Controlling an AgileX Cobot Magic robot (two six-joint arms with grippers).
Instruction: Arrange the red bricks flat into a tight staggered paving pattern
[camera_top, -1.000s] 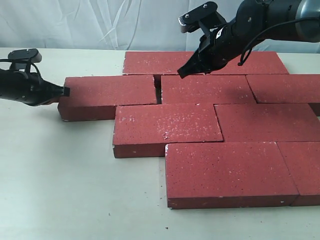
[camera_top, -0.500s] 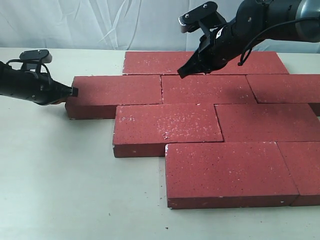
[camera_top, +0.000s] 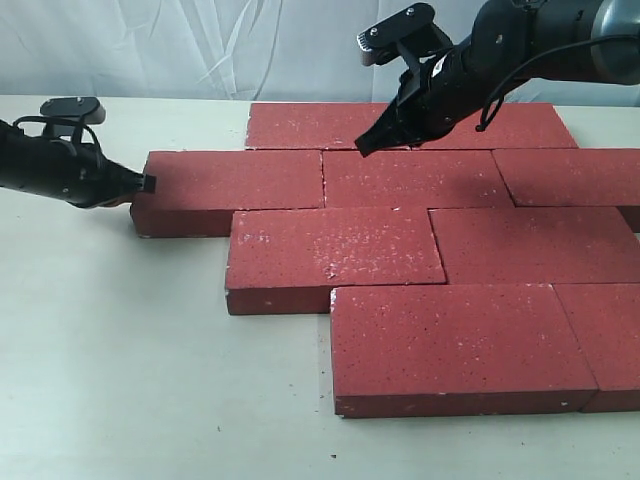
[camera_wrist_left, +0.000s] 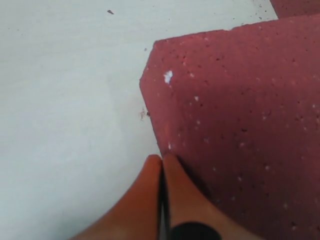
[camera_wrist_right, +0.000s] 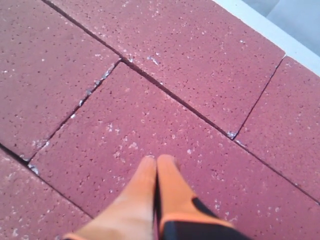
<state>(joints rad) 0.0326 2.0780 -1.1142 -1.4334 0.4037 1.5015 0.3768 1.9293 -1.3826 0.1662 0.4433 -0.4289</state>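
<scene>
Nine flat dark-red grainy rectangular paver bricks (camera_top: 335, 260) lie staggered on the pale table (camera_top: 120, 350). Left gripper (camera_top: 143, 184), fingers pinched together, butts the leftmost brick (camera_top: 230, 180) end-on, likely as a pusher closing the joint. Right gripper (camera_top: 366, 147), also pinched, sits over the back rows; contact unclear.

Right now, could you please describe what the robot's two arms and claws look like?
The left arm and right arm are slim and black. The left claw and right claw each have two tapered orange fingers, black at the base. Each wrist carries a boxy black-and-grey camera mount. A thin black cable loops along the right arm, whose upper joint is grey.
</scene>
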